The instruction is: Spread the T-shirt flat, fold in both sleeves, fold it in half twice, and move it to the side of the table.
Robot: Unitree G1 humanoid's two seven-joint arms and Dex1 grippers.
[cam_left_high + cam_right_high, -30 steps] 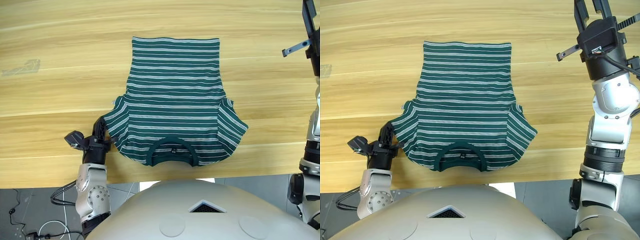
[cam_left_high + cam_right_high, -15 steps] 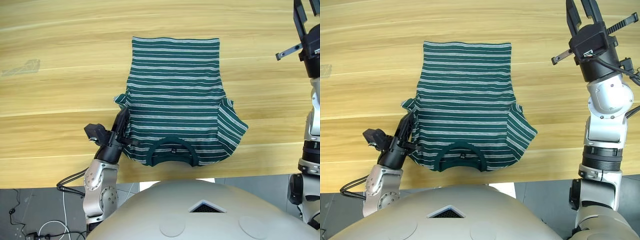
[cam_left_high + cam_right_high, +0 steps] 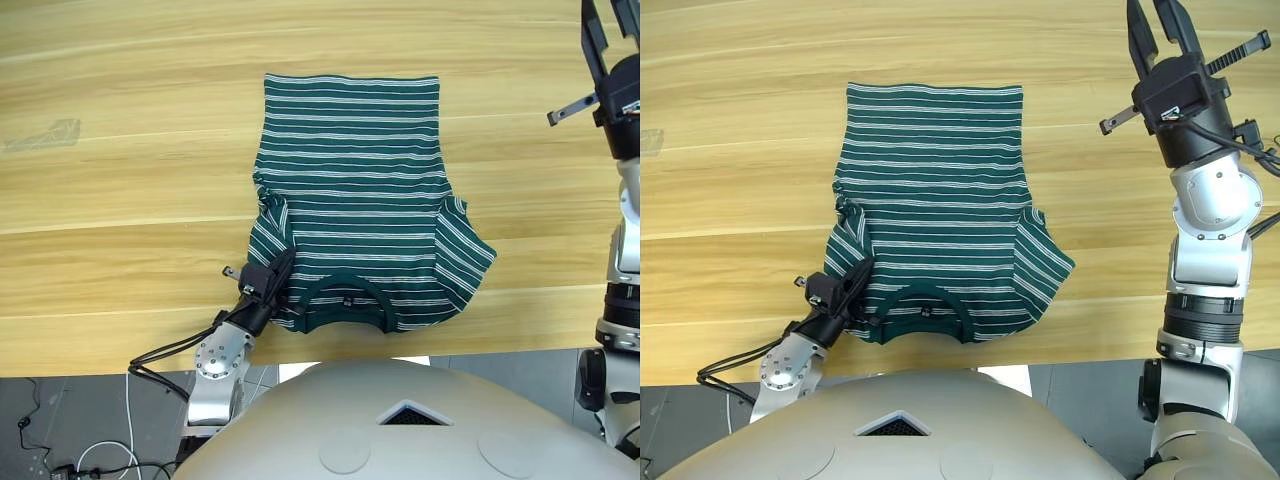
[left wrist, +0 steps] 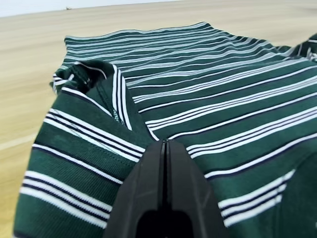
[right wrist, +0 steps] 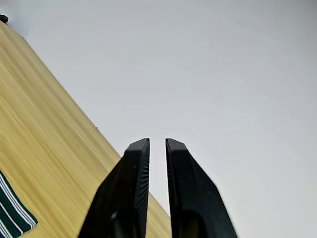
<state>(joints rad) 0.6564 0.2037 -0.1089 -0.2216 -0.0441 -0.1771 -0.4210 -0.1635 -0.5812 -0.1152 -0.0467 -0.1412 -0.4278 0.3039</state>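
Pinching the green striped T-shirt beside its collar, the left gripper sits at the near table edge, fingers clenched on cloth. The left sleeve lies bunched inward on the body; the right sleeve sticks outward. The shirt rests mid-table, hem at the far side. Beyond, the right gripper hovers well apart, fingers slightly parted (holding nothing).

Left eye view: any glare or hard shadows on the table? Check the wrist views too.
Left eye view: wooden table evenly lit, no glare patches or hard shadows around the T-shirt. Left wrist view: its stripes lit evenly, left gripper dark in front. Right wrist view: right gripper dark against a bright plain backdrop.
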